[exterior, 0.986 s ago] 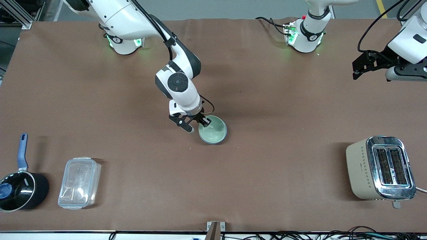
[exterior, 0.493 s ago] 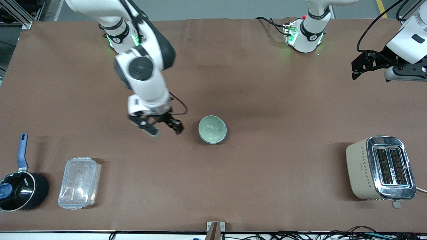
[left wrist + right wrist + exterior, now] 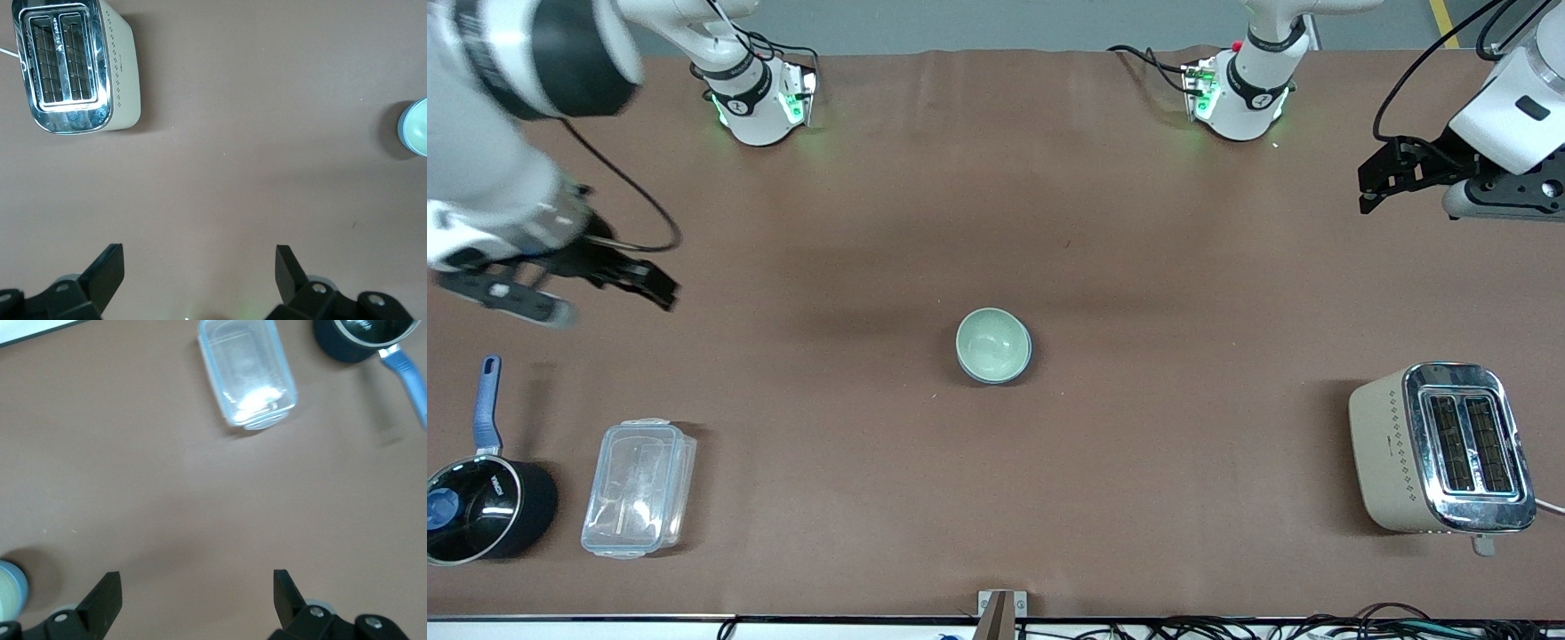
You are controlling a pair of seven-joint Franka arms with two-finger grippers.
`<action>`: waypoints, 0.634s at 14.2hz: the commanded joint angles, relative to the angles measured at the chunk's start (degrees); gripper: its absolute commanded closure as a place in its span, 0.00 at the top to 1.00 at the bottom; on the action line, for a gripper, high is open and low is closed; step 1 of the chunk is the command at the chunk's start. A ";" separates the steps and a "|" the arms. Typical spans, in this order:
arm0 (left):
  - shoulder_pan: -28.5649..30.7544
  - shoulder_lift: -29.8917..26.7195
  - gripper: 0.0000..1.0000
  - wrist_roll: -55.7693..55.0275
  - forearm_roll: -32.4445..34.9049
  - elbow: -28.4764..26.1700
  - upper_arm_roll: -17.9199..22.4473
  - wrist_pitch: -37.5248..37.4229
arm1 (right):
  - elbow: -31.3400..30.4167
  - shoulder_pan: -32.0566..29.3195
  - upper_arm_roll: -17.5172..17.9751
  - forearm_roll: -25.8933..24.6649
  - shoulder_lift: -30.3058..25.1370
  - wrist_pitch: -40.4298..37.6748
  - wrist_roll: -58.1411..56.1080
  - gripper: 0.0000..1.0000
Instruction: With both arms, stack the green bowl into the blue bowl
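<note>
The pale green bowl (image 3: pixel 993 342) sits nested in the blue bowl (image 3: pixel 1026 363) at the table's middle; only a thin blue edge shows around it. The nested bowls also show at the edge of the left wrist view (image 3: pixel 417 128) and the right wrist view (image 3: pixel 8 595). My right gripper (image 3: pixel 612 306) is open and empty, up over the table toward the right arm's end, well away from the bowls. My left gripper (image 3: pixel 1409 204) is open and empty, held over the left arm's end of the table, where that arm waits.
A cream and chrome toaster (image 3: pixel 1440 449) stands near the front at the left arm's end. A clear plastic container (image 3: pixel 639 487) and a black saucepan with a blue handle (image 3: pixel 482 507) stand near the front at the right arm's end.
My right gripper let go at the bowl's rim, opened, and swung away toward the right arm's end of the table. The nested bowls stayed put. The left arm barely moved.
</note>
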 commanded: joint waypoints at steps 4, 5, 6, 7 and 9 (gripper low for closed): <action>0.13 0.44 1.00 0.44 -1.04 1.20 0.27 -0.92 | 9.82 0.98 -10.59 2.17 -4.07 -14.31 -17.47 1.00; 0.21 0.44 1.00 0.44 -1.22 1.11 0.27 -0.92 | 11.76 0.98 -10.86 2.17 -3.98 -15.03 -18.10 1.00; 0.30 0.44 1.00 0.44 -1.22 1.20 0.27 -0.92 | 12.83 0.81 -10.77 2.09 -3.64 -15.39 -18.10 1.00; 0.30 0.44 1.00 0.44 -1.22 1.20 0.27 -0.92 | 13.01 0.63 -10.68 2.43 -3.37 -15.56 -18.10 1.00; 0.21 0.44 1.00 0.36 -1.13 1.20 0.35 -0.92 | 12.93 -0.69 -10.33 3.67 -3.28 -15.57 -18.01 1.00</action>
